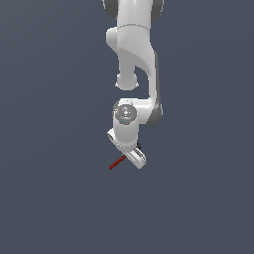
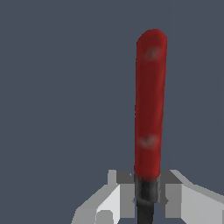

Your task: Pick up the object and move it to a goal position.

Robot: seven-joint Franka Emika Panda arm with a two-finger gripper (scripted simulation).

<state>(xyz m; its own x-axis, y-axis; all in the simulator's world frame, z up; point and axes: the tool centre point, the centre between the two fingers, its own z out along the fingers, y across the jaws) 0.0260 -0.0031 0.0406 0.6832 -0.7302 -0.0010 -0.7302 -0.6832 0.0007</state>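
Now tool (image 2: 150, 105) between closed hand (image 2: 146, 194) fingers.

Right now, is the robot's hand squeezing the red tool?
Yes. The gripper is shut on the tool: both fingers press its dark shaft.

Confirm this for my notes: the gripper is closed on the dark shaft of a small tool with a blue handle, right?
Not quite: the handle is red, not blue. The wrist view shows the gripper closed on the dark shaft just below the tool and its red handle; the exterior view shows the same red.
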